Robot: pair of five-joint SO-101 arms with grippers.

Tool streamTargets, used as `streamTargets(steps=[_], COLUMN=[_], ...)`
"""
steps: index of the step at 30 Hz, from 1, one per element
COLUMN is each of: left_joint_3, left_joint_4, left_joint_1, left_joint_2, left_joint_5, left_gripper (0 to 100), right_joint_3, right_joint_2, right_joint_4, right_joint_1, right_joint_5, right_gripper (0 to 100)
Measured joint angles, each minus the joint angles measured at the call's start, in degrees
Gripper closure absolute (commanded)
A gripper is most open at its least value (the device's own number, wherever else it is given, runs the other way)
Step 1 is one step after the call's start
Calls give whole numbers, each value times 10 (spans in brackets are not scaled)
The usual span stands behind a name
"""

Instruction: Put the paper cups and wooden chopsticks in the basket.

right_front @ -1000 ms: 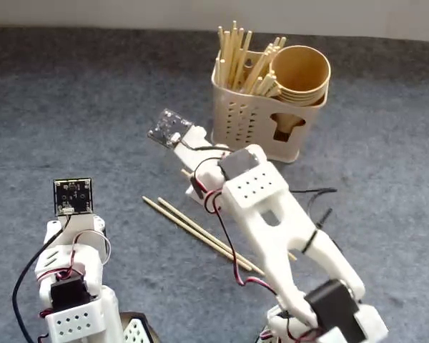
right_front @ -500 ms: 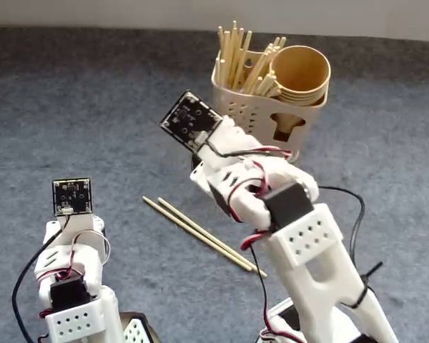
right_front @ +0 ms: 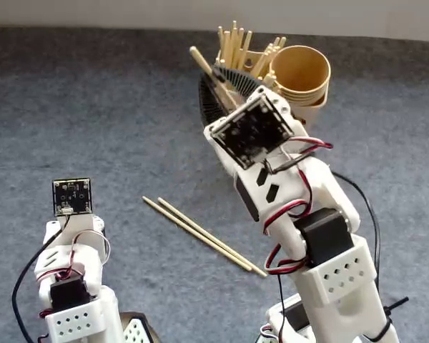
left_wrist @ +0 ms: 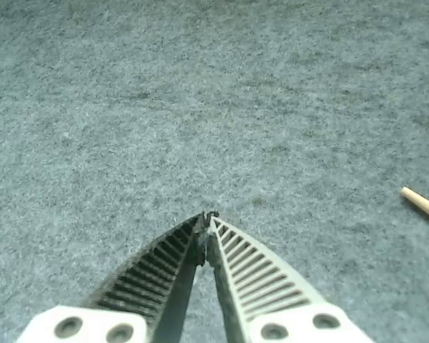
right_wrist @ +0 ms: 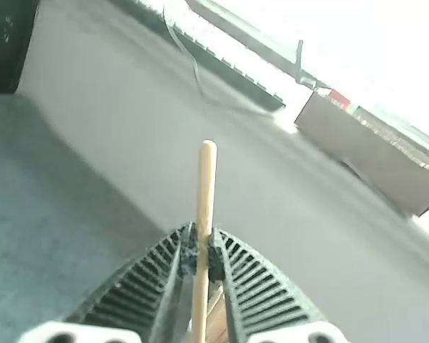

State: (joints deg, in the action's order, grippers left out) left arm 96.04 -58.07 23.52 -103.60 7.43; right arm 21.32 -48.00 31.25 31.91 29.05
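The right gripper (right_wrist: 200, 241) is clenched on one chopstick (right_wrist: 204, 187). The stick stands between the two ribbed jaws with its blunt end poking out past the tips. In the high view that arm is raised in front of the basket (right_front: 313, 111), hiding most of it. The held stick slants up just beside the bundle of chopsticks (right_front: 232, 44) standing in the basket, which are packed too tightly to count. Next to the bundle, in the same basket, sits one stack of paper cups (right_front: 300, 70); several rims show, but the exact number is unclear. Two loose chopsticks (right_front: 204, 234) lie side by side on the grey carpet (right_front: 93, 107), nearly parallel. They are between the two arms and well apart from the basket. The left gripper (left_wrist: 206, 217) is closed on nothing, its tips meeting over bare carpet, and the end of one stick shows off to the side in its wrist view
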Motion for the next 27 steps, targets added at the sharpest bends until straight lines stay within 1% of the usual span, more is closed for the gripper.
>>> streamTargets(steps=[8,14,17,22,24,27], left_joint_3=[0,0,0,0,0,0], left_joint_4=[0,0,0,0,0,0], left_joint_1=[0,0,0,0,0,0], left_joint_2=[0,0,0,0,0,0], left_joint_5=[0,0,0,0,0,0], left_gripper=[976,976,976,976,976,976], right_joint_3=[0,0,0,0,0,0], right_joint_2=[-1,1,25,104,132,163], right_joint_4=[-159,-230,-277,-338,-345,-347], right_joint_1=[0,0,-2,-32,-47,-81], right_joint_5=[0,0,0,0,-25,-105], right_gripper=[993,993,993,993,993,993])
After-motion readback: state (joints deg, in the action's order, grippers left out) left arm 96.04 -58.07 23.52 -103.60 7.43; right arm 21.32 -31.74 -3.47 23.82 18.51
